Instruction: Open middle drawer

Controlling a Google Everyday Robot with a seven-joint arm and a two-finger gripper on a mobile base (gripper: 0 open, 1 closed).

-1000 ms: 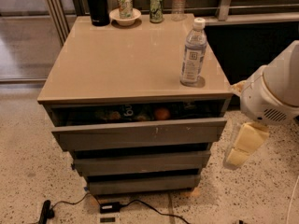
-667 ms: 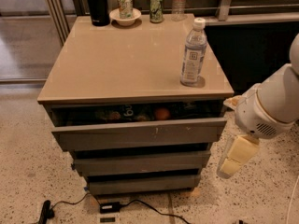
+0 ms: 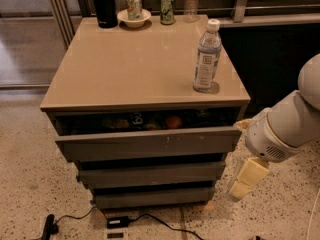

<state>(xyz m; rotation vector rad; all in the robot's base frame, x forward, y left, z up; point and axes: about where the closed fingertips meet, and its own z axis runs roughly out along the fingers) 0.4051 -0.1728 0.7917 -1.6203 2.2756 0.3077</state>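
The middle drawer (image 3: 150, 174) is a plain grey front between the wider top front (image 3: 150, 144), which has a pale scratch, and the narrow lowest front (image 3: 152, 198). It stands out slightly beyond the lowest front, and its inside does not show. The top drawer is pulled out a little, with fruit and dark items visible inside. My gripper (image 3: 246, 180) is cream-coloured and hangs from the white arm (image 3: 285, 129). It is just right of the cabinet's right front corner, level with the middle drawer and apart from it.
A clear water bottle (image 3: 207, 56) stands near the cabinet top's right front. A black flask (image 3: 104, 4), a can in a bowl (image 3: 134, 9), another can (image 3: 167, 7) and a bottle (image 3: 191, 1) line the back edge. A cable and adapter (image 3: 117, 223) lie on the floor in front.
My arm and gripper have moved down and a little left, closer to the cabinet's right front corner. The drawers and the things on top have not moved.
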